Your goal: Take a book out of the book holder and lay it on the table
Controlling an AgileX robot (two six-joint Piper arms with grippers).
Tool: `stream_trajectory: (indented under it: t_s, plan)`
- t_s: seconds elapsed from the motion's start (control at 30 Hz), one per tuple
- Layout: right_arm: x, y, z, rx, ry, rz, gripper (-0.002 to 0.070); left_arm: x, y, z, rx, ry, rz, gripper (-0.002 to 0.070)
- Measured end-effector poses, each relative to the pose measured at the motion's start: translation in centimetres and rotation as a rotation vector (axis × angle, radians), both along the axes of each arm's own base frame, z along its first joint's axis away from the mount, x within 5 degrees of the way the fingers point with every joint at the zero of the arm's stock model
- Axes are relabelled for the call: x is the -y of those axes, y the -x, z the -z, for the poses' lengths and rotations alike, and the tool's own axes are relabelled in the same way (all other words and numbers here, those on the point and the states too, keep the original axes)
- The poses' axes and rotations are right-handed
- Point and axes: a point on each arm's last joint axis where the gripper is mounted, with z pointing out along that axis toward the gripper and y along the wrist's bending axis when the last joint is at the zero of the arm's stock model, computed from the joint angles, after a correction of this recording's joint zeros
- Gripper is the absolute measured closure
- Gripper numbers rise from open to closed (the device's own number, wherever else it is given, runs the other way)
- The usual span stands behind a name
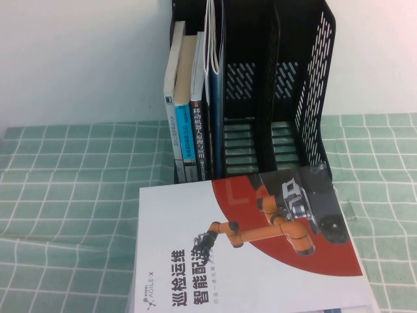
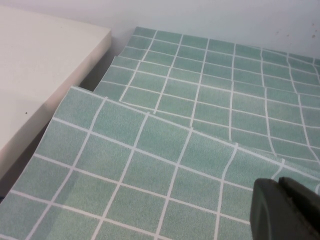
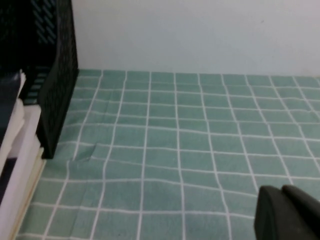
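The book [image 1: 247,248], white with a big red curve, an orange robot arm picture and a dark blue title, lies flat on the table [image 1: 71,195] in front of the book holder [image 1: 287,98]. The tall black rack stands at the back. Its left compartments hold upright books and its right ones are empty. Neither arm shows in the high view. My left gripper [image 2: 287,210] is shut and empty over the green grid cloth. My right gripper [image 3: 287,212] is shut and empty over the cloth, to the right of the book holder [image 3: 55,75].
Upright books with blue spines [image 1: 189,124] and a thin white booklet [image 1: 212,39] stand in the rack. White book edges [image 3: 17,160] show beside the rack in the right wrist view. A white slab [image 2: 40,65] lies past the rumpled cloth edge in the left wrist view.
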Motion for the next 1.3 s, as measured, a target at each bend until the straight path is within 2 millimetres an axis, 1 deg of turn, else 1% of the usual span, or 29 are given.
stream_trajectory:
  t_s: [0.1,0.23,0.47,0.6,0.67,0.83,1.03,1.3]
  plan:
    - [-0.4,-0.2,1.2,-0.037,0.044,-0.06,0.0678,0.0,0.0,0.0,0.0,0.0,0.0,0.0678]
    - [-0.9,-0.3,1.6,-0.039,0.068,-0.1,0.0678,0.0,0.0,0.0,0.0,0.0,0.0,0.0678]
    - [-0.4,-0.8,3.3,-0.043,0.123,-0.013,0.0678,0.0,0.0,0.0,0.0,0.0,0.0,0.0678]
    - [0.1,-0.8,3.5,-0.056,0.204,0.027,0.0678,0.0,0.0,0.0,0.0,0.0,0.0,0.0678]
    - [0.1,-0.9,3.7,-0.055,0.208,0.038,0.0678,0.0,0.0,0.0,0.0,0.0,0.0,0.0678]
    - [0.1,-1.0,5.5,-0.088,0.136,0.051,0.0678,0.0,0.0,0.0,0.0,0.0,0.0,0.0678]
    - [0.2,-1.0,5.4,-0.082,0.122,0.084,0.0678,0.0,0.0,0.0,0.0,0.0,0.0,0.0678]
    - [0.1,-1.1,5.4,-0.074,0.096,0.084,0.0678,0.0,0.0,0.0,0.0,0.003,-0.001,0.0678]
